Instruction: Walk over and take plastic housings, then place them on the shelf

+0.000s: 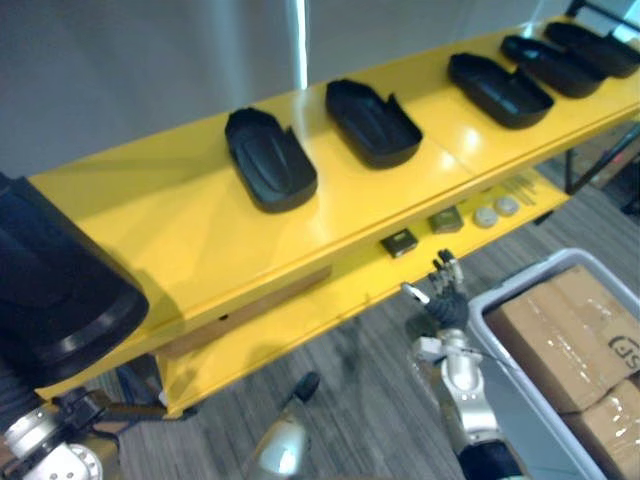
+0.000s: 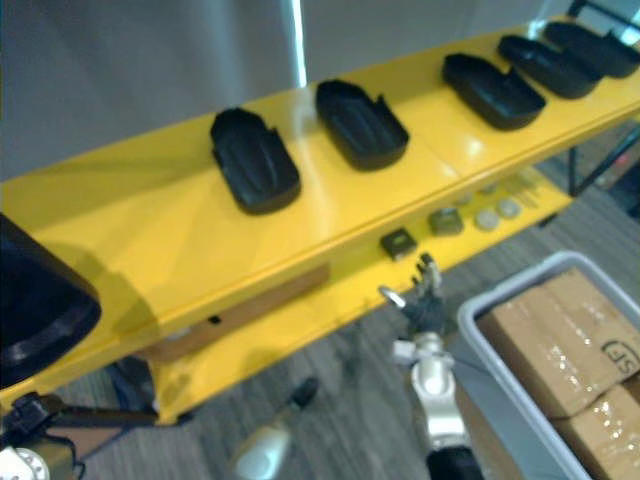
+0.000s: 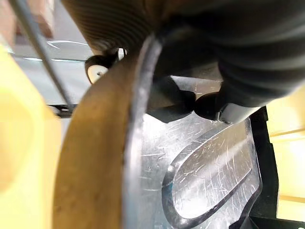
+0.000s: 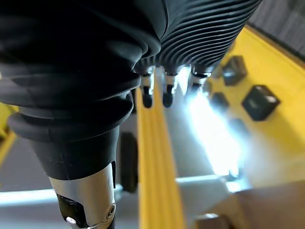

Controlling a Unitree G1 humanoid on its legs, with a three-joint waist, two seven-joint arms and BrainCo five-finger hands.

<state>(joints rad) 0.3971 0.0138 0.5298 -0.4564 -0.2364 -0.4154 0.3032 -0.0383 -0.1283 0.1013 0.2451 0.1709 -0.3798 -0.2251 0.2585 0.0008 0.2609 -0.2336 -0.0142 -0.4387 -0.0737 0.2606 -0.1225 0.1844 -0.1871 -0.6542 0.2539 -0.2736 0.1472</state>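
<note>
Black glossy housing, oval recess inside, pinched at rim by left hand; right hand loosely spread.

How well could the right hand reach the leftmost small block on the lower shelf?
Probably yes: the right hand hangs open just before the lower shelf, close to the leftmost small block, with nothing between them.

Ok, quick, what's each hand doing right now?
Left hand: closed on the black plastic housing.
Right hand: open, holding nothing.
</note>
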